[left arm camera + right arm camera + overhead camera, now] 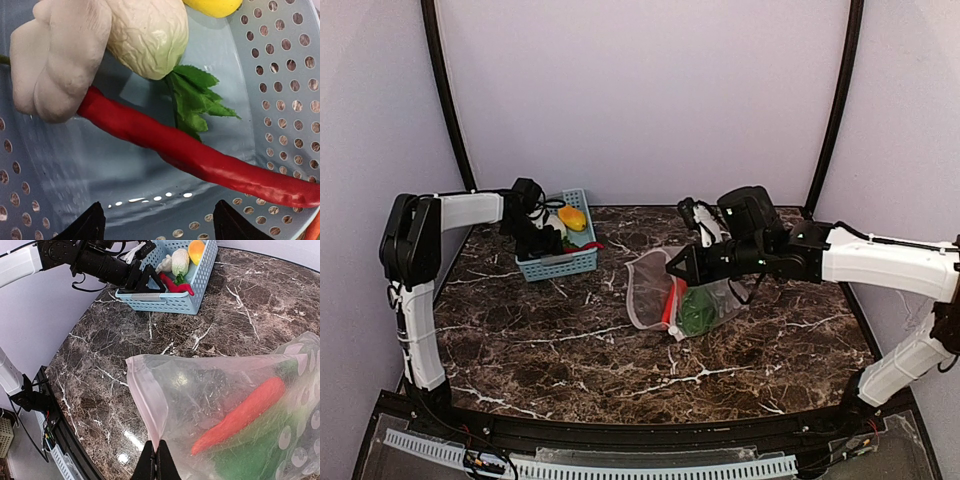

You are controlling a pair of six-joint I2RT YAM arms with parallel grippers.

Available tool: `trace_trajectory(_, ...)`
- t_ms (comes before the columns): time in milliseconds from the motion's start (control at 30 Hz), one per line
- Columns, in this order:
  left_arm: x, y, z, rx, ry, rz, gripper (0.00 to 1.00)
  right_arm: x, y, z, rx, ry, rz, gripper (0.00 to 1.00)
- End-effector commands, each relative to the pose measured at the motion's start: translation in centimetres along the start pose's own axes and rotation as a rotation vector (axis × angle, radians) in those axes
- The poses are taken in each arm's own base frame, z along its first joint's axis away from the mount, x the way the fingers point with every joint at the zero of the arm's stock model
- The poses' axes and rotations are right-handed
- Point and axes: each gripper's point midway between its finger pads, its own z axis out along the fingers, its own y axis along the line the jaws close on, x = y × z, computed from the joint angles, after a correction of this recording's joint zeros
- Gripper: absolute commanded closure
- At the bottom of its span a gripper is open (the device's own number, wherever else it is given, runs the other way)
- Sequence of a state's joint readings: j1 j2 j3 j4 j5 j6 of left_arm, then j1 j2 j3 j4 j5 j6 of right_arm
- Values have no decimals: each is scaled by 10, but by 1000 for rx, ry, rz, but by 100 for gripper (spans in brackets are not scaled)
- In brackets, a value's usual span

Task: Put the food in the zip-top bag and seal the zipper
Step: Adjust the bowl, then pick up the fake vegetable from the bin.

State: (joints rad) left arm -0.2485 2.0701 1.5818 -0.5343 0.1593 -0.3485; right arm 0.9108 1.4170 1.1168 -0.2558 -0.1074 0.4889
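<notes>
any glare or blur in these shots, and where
Right wrist: a glare spot on the marble table beside the zip-top bag, whose film hazes the orange food inside. Left wrist: very close, red chili sharp, light showing through basket holes. Top external: evenly lit, no harsh shadows.

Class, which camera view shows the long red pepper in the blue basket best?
Left wrist: the red pepper fills the frame, lying across the basket floor. Right wrist shows it small and distant; top external shows only a red sliver.

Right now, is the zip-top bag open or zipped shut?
Open: the right gripper pinches one lip, the pinkish zipper strip stands unjoined, and the bag's mouth gapes toward the light-blue basket.
</notes>
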Motion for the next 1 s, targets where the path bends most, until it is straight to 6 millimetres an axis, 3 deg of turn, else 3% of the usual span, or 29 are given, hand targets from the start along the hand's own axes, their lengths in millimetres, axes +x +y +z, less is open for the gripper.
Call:
trace_trajectory(0, 26, 11, -32, -47, 72, 104, 25, -7, 15, 6, -60, -13, 4, 100)
trace_trajectory(233, 38, 15, -38, -58, 94, 149, 25, -4, 14, 4, -61, -9, 21, 100)
trace_trajectory(433, 15, -18, -55, 88, -2, 18, 25, 1, 8, 1, -37, -12, 25, 100)
trace_trajectory(633, -1, -40, -55, 169, -66, -130, 24, -1, 8, 0, -37, -19, 13, 100)
trace_trajectory(967, -1, -29, -35, 158, -112, -333, 17, 2, 2, -5, -16, -35, 15, 100)
